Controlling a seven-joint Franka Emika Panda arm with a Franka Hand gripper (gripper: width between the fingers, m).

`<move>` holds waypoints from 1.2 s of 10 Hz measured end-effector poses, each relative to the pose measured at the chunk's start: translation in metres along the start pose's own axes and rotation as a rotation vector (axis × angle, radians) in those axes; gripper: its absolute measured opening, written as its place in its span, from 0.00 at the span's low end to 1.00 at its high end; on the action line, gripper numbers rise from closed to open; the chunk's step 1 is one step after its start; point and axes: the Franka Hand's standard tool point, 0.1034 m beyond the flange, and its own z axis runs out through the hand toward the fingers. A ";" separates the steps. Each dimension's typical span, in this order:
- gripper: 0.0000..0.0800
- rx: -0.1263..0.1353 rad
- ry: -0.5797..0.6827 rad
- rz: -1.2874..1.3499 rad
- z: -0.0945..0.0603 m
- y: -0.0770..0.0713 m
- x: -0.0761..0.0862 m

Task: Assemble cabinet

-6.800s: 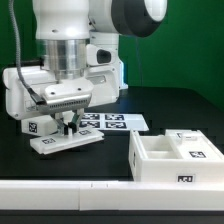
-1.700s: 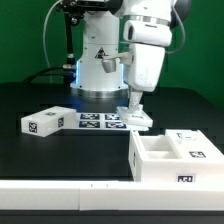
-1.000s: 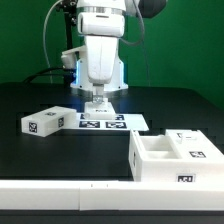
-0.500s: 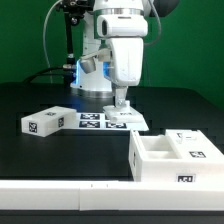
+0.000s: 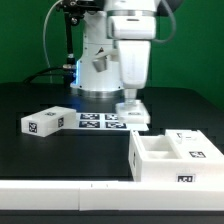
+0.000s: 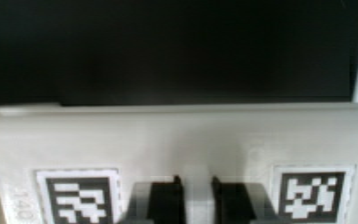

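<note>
Gripper [image 5: 128, 98]: you are keeping it nearly shut, pinching a white panel [image 5: 133, 111] by its raised knob at the marker board's [image 5: 95, 121] end, likely for carrying. Cabinet [image 5: 152, 166]: sitting near the board, open side up, awaiting panels.

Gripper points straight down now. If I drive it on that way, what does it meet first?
The gripper is shut on a white panel, which leads. Under it seems to lie the end of the marker board nearest the cabinet, or bare table beside it; depth is unclear.
</note>
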 end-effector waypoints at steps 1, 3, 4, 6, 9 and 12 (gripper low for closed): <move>0.08 0.008 -0.006 0.028 0.001 -0.003 0.015; 0.08 0.000 -0.004 0.037 0.002 -0.005 0.021; 0.08 0.001 -0.004 0.046 0.003 -0.004 0.019; 0.08 0.025 -0.021 -0.062 0.000 0.003 0.007; 0.08 0.026 -0.016 -0.126 0.000 0.014 -0.003; 0.08 0.012 0.062 -0.155 0.001 0.025 -0.034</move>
